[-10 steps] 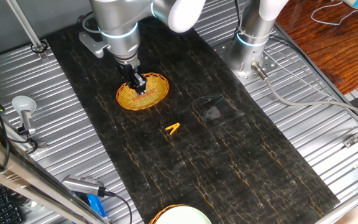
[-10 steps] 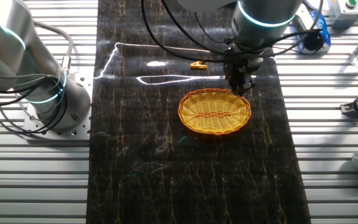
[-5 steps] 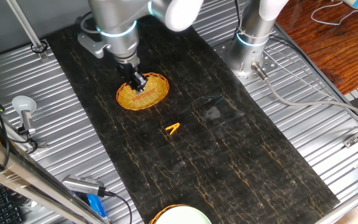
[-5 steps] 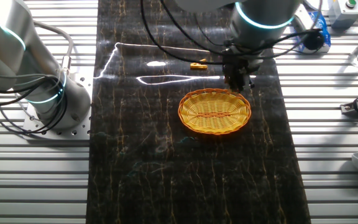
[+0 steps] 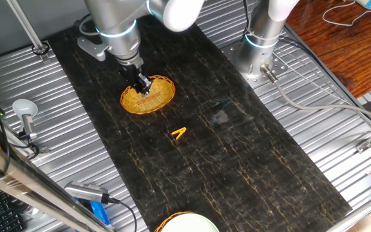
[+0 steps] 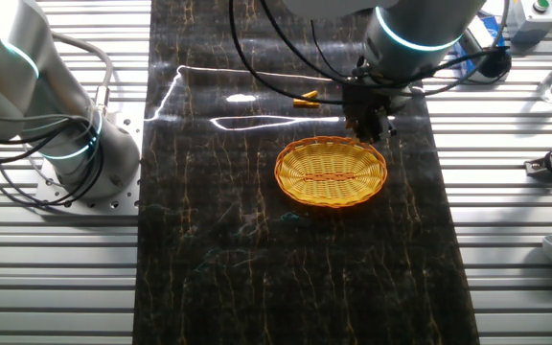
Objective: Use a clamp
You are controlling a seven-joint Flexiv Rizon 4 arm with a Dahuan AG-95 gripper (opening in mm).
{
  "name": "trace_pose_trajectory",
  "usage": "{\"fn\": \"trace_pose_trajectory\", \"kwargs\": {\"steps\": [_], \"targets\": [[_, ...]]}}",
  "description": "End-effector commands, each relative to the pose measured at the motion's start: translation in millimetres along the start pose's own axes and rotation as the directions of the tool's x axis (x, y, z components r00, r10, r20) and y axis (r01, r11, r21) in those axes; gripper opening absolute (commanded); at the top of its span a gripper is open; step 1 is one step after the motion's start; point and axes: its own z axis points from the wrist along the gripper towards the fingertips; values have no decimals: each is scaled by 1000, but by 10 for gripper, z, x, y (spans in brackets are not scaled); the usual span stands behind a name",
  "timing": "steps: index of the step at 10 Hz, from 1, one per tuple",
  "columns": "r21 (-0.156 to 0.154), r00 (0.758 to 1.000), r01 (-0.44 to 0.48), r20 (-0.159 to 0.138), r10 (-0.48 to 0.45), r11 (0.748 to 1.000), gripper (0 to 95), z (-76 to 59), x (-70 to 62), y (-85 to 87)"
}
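- Hand [image 5: 143,86] over the far rim of the woven basket [image 5: 148,95]; dark fingers too small and blurred to tell whether spread or pressed together, and nothing visibly pinched.
- Clamp [image 5: 179,133] lying free on the dark surface [image 5: 237,167], well apart from the hand, beyond the basket toward the middle of the mat; in the other fixed view, seen as a small yellow-orange clip [image 6: 305,97] just past the basket [image 6: 331,172].
- Compared with a second ago: arm body shifted a little sideways in both views, wrist housing drawn slightly away, hand [image 6: 367,125] barely displaced and still above the basket rim.
- Clamp and basket unmoved across the same span; no contact with either apparent.
- Reading of this: a small repositioning only, with the task's real work not yet begun, since the clamp is untouched.
- Likely needed next: travel across the basket edge to the clamp, then a descent with the fingers aligned across its thin prongs.
- Risk worth noting: a tiny, light clip on a smooth surface may skid or flip under an off-centre pinch.
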Motion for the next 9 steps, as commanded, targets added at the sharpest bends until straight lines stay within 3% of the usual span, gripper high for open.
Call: {"fn": "trace_pose_trajectory", "kwargs": {"steps": [1, 2, 4, 7, 9], "targets": [[13, 1000, 6, -1, -6, 1000, 380, -26, -33, 88], [15, 1000, -6, -6, 7, 1000, 380, -36, -62, 177], [29, 1000, -27, -7, 28, 999, 380, -7, -102, 524], [36, 997, -81, 6, 81, 996, 380, 204, -199, 958], [38, 994, -105, 6, 105, 994, 380, 288, -275, 1142]]}}
